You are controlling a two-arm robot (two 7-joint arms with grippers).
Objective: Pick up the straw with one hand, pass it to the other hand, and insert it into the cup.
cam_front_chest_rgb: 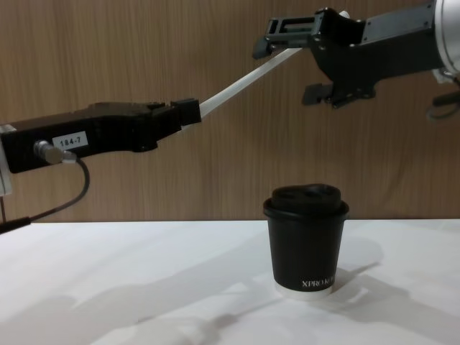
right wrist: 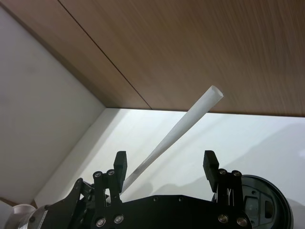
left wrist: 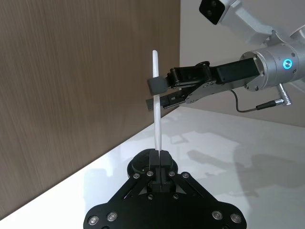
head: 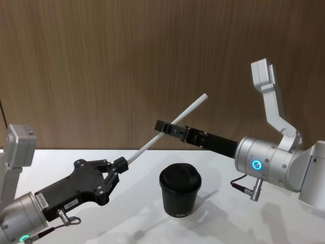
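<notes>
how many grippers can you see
2. The left gripper, low at left, is shut on the lower end of the straw; the right gripper, higher at right, is open around it.

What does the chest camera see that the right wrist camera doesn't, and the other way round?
The chest view gives the cup's side with white lettering and the "184-7" label on the left end effector, which grips the straw. The right wrist view gives the straw's hollow tip and a white side wall. Both share the straw, the cup, the wooden wall and the right end effector, open around the straw.
</notes>
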